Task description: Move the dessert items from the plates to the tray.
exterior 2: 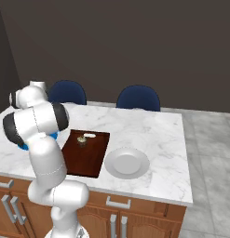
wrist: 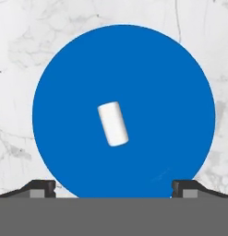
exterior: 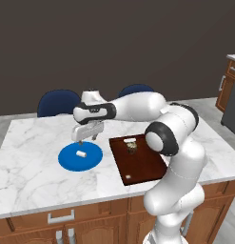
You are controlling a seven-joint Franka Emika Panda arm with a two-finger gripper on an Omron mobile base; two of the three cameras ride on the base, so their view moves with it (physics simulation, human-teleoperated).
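A: How much room is there around the gripper (exterior: 81, 141)?

B: Plenty. It hangs above the blue plate (exterior: 66, 159), apart from it, with bare marble counter (exterior: 28, 143) on every side of the plate. In the hand view the blue plate (wrist: 64, 69) spreads well past both fingertips (wrist: 41, 188), and its rim sits inside pale marble all round. The counter's front edge is near, on the robot's side of the gripper; the far edge, by the two blue chairs (exterior: 57, 101), is further off.

A: Is the gripper holding anything?

B: No. The jaws stand wide apart, with nothing between them.

A: And the marshmallow (wrist: 113, 123)?

B: Lying on its side near the plate's middle, straight below the gripper. In the hand view its long axis runs mostly up and down the picture, its top end leaning slightly left, so it lies roughly crosswise to the line between the two fingertips. In the left base view the marshmallow (exterior: 81, 154) is a small white stub lying flat, just under the gripper.

A: What else is about?

B: The brown tray (exterior: 147, 164) lies beside the plate, to the gripper's right, with the cupcake (exterior: 132, 146) standing near its far end. Beyond the tray is the white plate (exterior 2: 128, 162), bare. The arm's own elbow rises over the tray's right edge. Nothing stands between gripper and marshmallow.
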